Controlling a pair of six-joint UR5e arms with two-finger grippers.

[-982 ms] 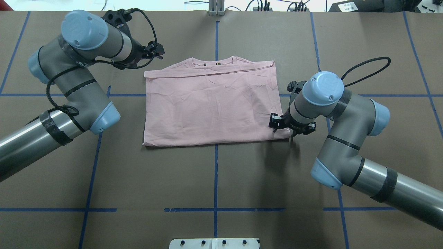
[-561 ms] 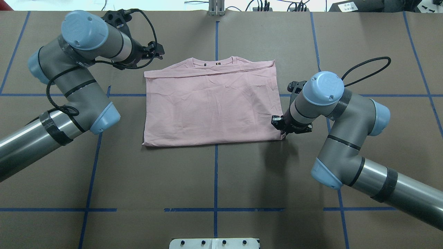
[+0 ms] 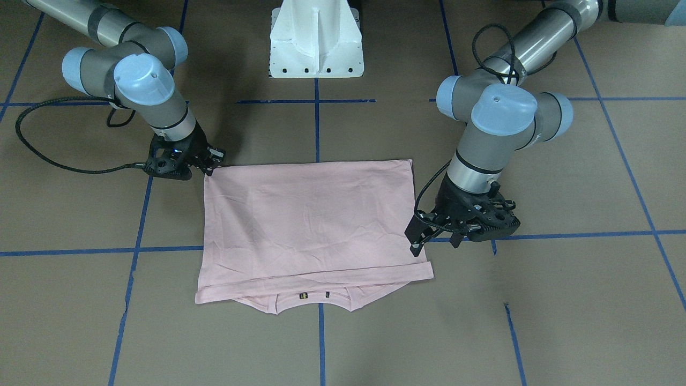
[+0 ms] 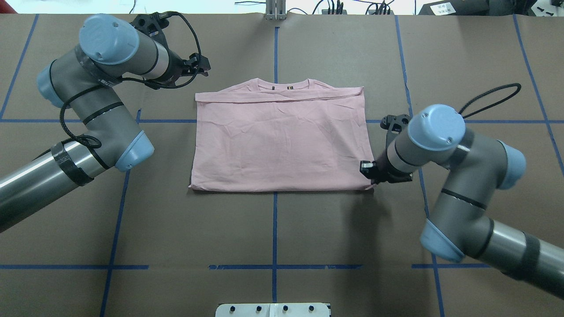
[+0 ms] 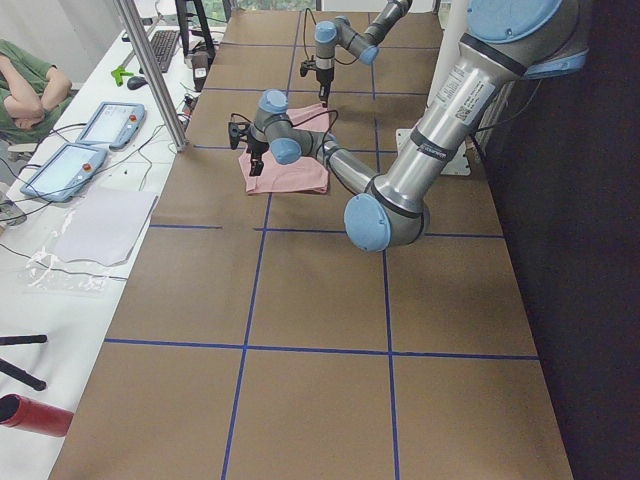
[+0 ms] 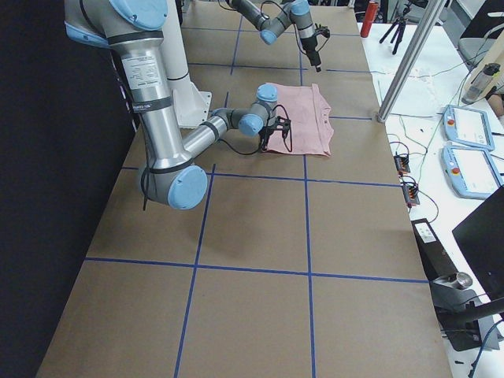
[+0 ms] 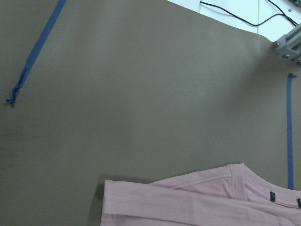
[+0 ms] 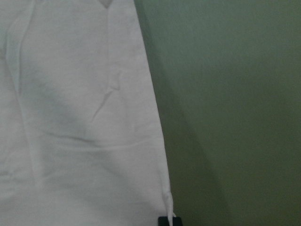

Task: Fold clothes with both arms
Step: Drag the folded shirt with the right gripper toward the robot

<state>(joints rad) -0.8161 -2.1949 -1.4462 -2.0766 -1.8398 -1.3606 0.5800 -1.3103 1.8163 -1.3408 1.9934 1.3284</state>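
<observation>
The pink T-shirt (image 4: 280, 136) lies folded flat on the brown table with its plain back up and its collar at the far edge; it also shows in the front view (image 3: 311, 220). My right gripper (image 4: 370, 174) sits low at the shirt's near right corner and is shut on that corner, as the front view (image 3: 210, 163) shows. The right wrist view shows the shirt's edge (image 8: 75, 117) running down to a pinched corner. My left gripper (image 4: 200, 65) hovers open and empty just beyond the shirt's far left corner (image 3: 435, 244). The left wrist view looks down on that corner (image 7: 197, 197).
Blue tape lines cross the table. The white pedestal base (image 3: 316, 43) stands at the robot's side, and an aluminium post (image 4: 275, 11) stands at the far edge. Tablets (image 5: 85, 140) and cables lie on the operators' side table.
My right gripper closed on the shirt's near right corner and moved right. The whole shirt slid a little to the right with it. The left arm barely moved.
</observation>
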